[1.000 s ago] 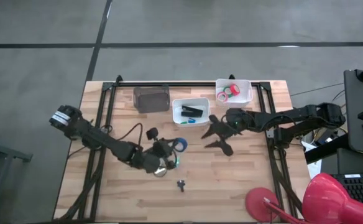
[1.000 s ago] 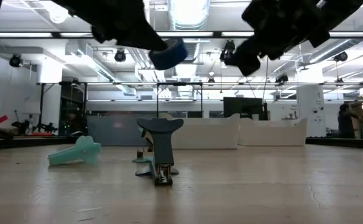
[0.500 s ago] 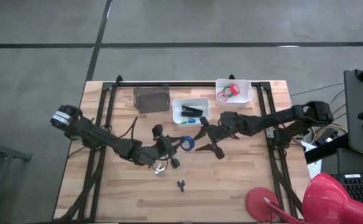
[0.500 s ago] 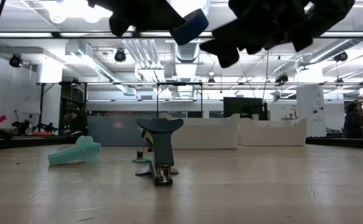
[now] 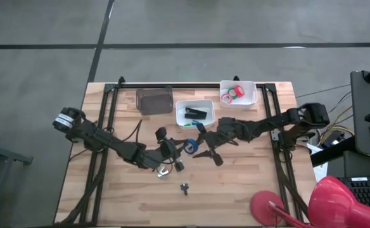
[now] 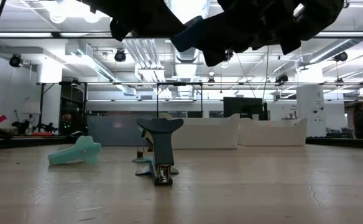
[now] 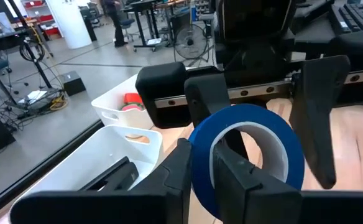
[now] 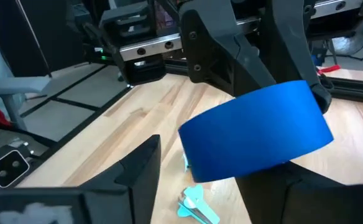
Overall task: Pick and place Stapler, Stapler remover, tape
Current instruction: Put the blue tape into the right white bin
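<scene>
Holding stapler (image 5: 196, 113): middle bin (image 5: 180, 105) | red, pink, green tape (image 5: 232, 94): right bin (image 5: 255, 92)

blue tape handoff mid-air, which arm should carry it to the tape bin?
Right. Its open claw already brackets the blue tape held in the left claw, and its arm lies on the side of the white tape bin.

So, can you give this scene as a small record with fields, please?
left claw: shut on the blue ring-shaped roll of tape, raised above the wooden table
right claw: open, reaching around that roll from the other side
black wedge-shaped stapler: lying in the white plastic bin
stage: probably a handover between the arms
</scene>
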{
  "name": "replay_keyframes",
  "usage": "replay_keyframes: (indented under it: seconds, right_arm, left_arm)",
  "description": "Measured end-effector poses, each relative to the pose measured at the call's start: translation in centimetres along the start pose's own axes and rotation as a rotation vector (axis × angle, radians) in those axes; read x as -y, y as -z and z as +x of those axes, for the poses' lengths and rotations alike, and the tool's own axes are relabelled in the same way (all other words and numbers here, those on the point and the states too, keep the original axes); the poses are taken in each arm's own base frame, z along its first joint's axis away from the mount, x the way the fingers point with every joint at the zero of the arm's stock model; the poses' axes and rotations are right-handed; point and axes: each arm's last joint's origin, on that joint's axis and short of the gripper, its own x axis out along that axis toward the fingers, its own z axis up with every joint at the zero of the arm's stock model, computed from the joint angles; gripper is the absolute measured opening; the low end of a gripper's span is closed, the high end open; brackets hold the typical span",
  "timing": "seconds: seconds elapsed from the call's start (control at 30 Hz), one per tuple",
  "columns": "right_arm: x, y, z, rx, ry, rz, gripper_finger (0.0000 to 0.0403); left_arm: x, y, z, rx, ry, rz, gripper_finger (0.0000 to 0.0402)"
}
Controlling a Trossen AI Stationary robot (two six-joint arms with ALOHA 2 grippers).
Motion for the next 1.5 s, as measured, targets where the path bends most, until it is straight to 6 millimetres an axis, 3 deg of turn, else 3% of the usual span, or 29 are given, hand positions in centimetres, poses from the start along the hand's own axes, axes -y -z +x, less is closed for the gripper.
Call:
replay_keyframes:
  seconds: [0.37,0.6,0.8,1.03,1.1,1.33,1.5]
  right_arm:
    - [0.2,-0.2,0.1,0.005,0.001,-0.008,0.0048]
    - [0.9,0.3,-1.2,-0.113,0.066,0.055,0.0041]
    - [2.1,0.8,-3.8,-0.312,0.457,0.095,0.0047]
    - [3.6,1.8,-8.5,-0.551,1.192,0.124,0.0048]
    - [4.3,2.1,-9.9,-0.564,1.335,0.166,0.0051]
    - [8.3,3.1,-13.7,-0.477,1.387,0.495,0.0053]
    - [10.3,4.6,-15.5,-0.505,1.433,0.606,0.0054]
  left_arm:
    - [0.0,0.0,0.0,0.001,0.002,-0.021,0.0061]
    - [-0.1,-0.1,0.1,0.006,-0.008,-0.064,0.0109]
    - [0.0,0.0,0.0,0.004,-0.006,-0.059,0.0139]
    - [0.0,0.1,0.0,-0.008,-0.006,-0.074,0.0143]
    - [0.0,0.2,0.0,-0.012,-0.006,-0.079,0.0142]
    - [0.0,0.2,0.0,-0.016,-0.005,-0.094,0.0142]
    - [0.0,0.4,0.0,-0.029,-0.006,-0.103,0.0142]
